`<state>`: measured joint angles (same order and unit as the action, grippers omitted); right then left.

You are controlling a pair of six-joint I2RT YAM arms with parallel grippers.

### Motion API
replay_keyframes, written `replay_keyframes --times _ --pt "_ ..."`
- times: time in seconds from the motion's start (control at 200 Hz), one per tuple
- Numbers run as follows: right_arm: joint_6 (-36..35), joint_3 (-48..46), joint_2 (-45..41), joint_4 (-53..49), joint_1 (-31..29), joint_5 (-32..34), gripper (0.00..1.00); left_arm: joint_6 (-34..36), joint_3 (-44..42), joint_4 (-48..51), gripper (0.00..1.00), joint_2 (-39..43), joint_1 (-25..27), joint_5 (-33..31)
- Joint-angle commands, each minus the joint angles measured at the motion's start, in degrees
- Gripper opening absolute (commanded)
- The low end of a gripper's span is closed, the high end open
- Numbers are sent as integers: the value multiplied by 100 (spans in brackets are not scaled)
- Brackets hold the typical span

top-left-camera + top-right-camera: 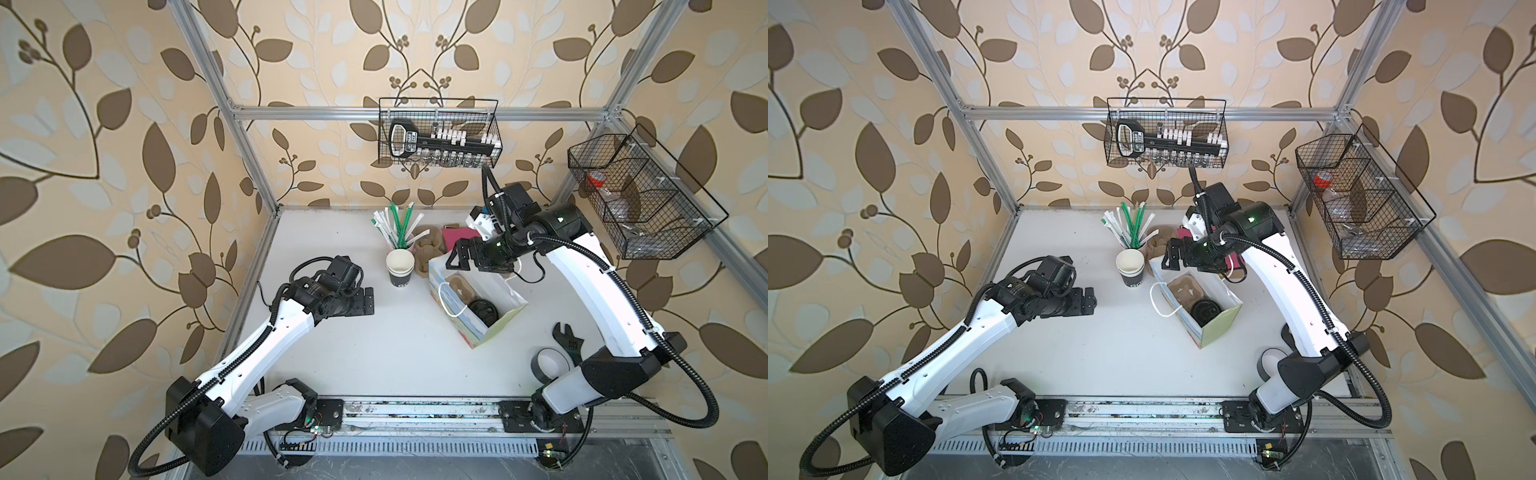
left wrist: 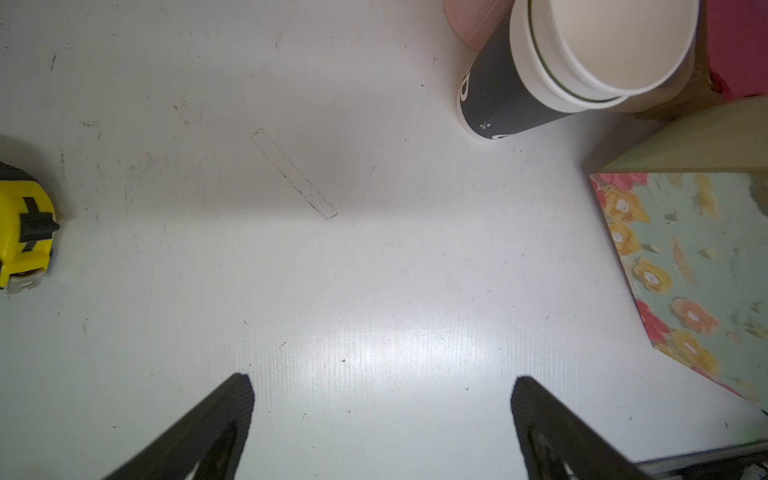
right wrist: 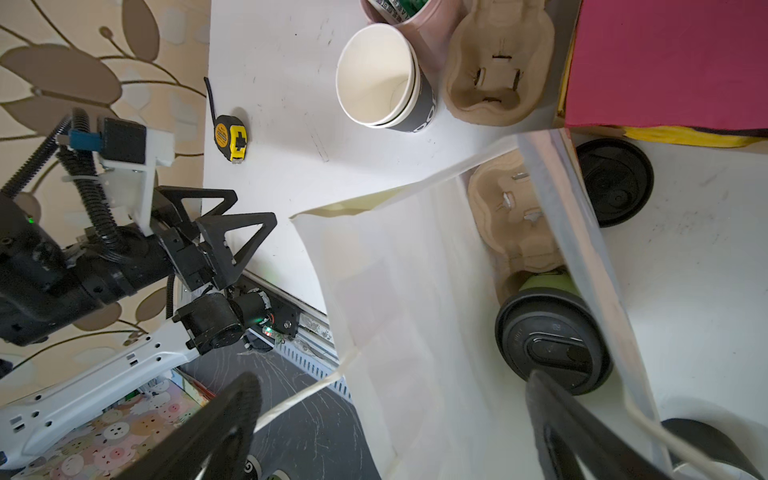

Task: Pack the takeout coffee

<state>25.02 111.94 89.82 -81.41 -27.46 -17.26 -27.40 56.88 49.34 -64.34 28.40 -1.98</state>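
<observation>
Now L tool [image 1: 369, 302], R tool [image 1: 455, 254] wide open (empty) — R arm stretched over bag [image 1: 496, 328].

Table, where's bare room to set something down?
Widest bare patch: front middle of the table, between left gripper, gift bag and front rail. Smaller one: back left corner, beside the straws. Crowded: stacked cups to bag at the back; wrench and tape roll front right.

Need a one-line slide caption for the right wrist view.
Right gripper, jaws open, over the open gift bag, the lidded green takeout coffee seated in its cardboard carrier inside.
</observation>
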Motion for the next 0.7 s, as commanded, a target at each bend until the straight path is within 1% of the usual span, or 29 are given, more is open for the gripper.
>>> replay_keyframes --times 0.0,0.09,0.15,0.245,0.285,0.41,0.425,0.465,0.495,0.56,0.645,0.695 --pt "-80 284 -52 -55 13 -249 100 -47 358 29 99 110 -54 353" --pt "-88 328 -95 -51 30 -192 100 -317 547 175 99 232 -54 788" --pt "-100 234 -127 -51 57 -160 100 -594 536 69 99 438 -52 1300" --pt "-105 124 -169 -42 59 -61 100 -1248 497 -227 99 880 -31 2061" --pt "-110 111 -184 -50 75 -34 100 -1485 552 -326 99 1059 -4 2241" --pt "-110 62 -219 -60 80 38 100 -2118 765 -455 99 1421 270 2243" --pt "-111 45 -219 -53 83 37 100 -2358 749 -506 99 1442 332 2255" --pt "-108 4 -230 -43 83 42 100 -2624 728 -677 99 1468 512 2263" --pt "-111 -12 -227 -42 84 47 100 -2778 733 -802 99 1468 698 2230" --pt "-111 -25 -237 -38 88 56 100 -3021 834 -983 99 1385 1225 1920" --pt "-111 -2 -220 -41 84 56 100 -3203 982 -1229 99 1143 1957 1446" --pt "-118 -5 -215 -42 83 62 100 -3258 1087 -1384 99 937 2283 1316"
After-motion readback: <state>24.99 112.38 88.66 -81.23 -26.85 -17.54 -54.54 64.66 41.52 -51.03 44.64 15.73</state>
